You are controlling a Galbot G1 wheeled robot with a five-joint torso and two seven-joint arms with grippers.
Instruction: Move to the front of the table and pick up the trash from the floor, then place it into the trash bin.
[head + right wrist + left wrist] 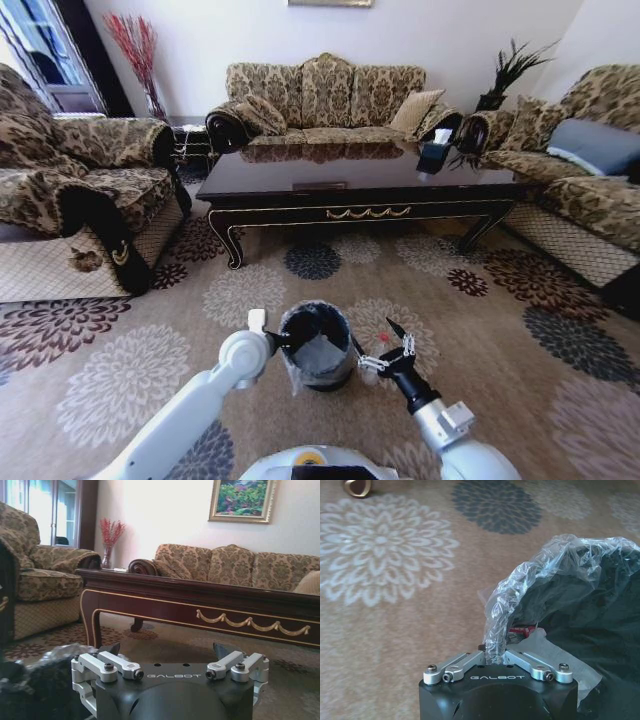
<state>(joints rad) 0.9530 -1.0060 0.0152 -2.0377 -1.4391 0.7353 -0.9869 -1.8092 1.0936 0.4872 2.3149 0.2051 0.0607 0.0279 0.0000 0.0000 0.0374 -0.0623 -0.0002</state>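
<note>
Head view looks down on a flower-patterned carpet (pixel 120 380) where the trash bin (pixel 318 345), a small black cylinder with a crinkled clear liner, stands between the two arms, in front of the long glossy dark desk (pixel 355 180) with gold scroll trim and curved legs. Left wrist view adds what that angle hides: the left gripper (pixel 493 655) has its jaws clenched on the bin's folded liner rim (pixel 530 580), and inside the bin lie a red bit of trash (pixel 522 629) and a pale scrap. From above, the right gripper (pixel 388 352) hangs just beside the bin's other side, its dark fingertips (pixel 396 328) spread, jaws released and empty. Right wrist view looks level along the floor at the desk's apron (pixel 210 611) and a patterned fabric sofa (pixel 235 567) behind.
</note>
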